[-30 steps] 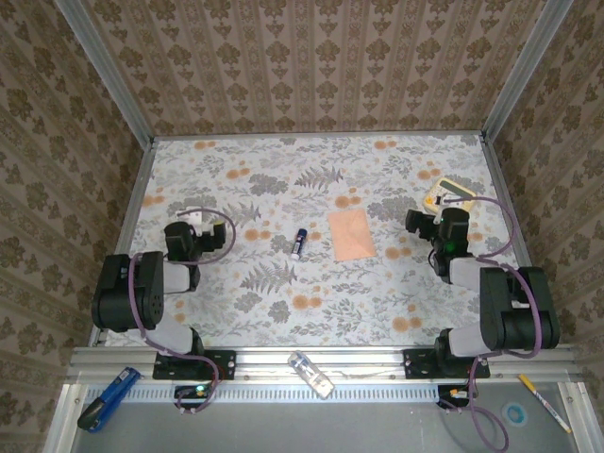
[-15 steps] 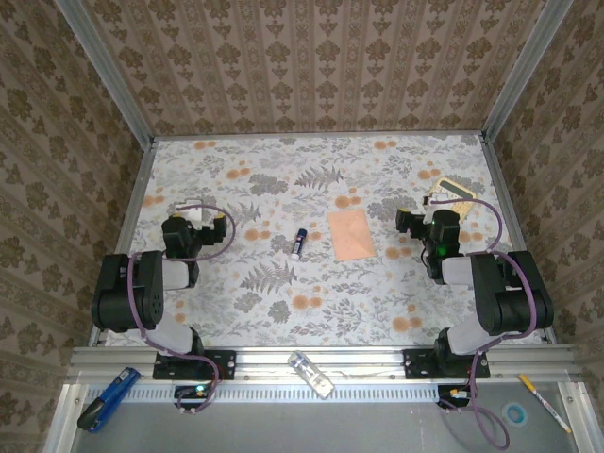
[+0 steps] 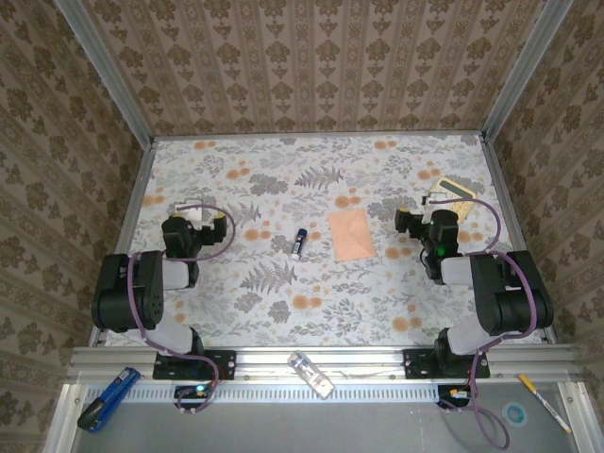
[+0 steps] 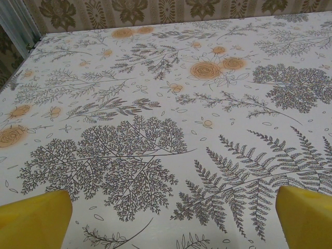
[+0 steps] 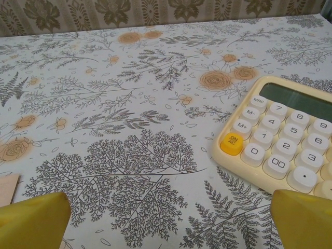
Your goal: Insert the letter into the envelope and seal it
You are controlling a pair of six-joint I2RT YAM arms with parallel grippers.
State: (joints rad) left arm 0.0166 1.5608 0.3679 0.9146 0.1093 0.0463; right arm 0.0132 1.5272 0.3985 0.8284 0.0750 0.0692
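Patterned wallpaper is closing in a table (image 3: 311, 283) covered in a grey-and-orange floral cloth, with both black arms sitting folded low near their own side edges. Lying around the middle of the table, slightly toward the right edge, is a thin peach-orange rectangular paper piece (image 3: 349, 234). Its long axis is running from near edge to far edge with a slight tilt. No flap is showing from above, so I cannot tell letter from envelope. A cream-yellow plastic calculator (image 5: 290, 150) is sitting by the right edge toward the far right corner, just ahead of the right gripper (image 3: 435, 201). A small white glue stick with a blue cap (image 3: 299, 243) is lying near the paper, on its left. Both the right gripper and the left gripper (image 3: 192, 209) are standing wide and holding nothing. The paper is lying to the right gripper's left, its pale corner (image 5: 7, 189) showing beside that gripper's yellow fingertip (image 5: 31, 220). The right arm is judged the nearer one.
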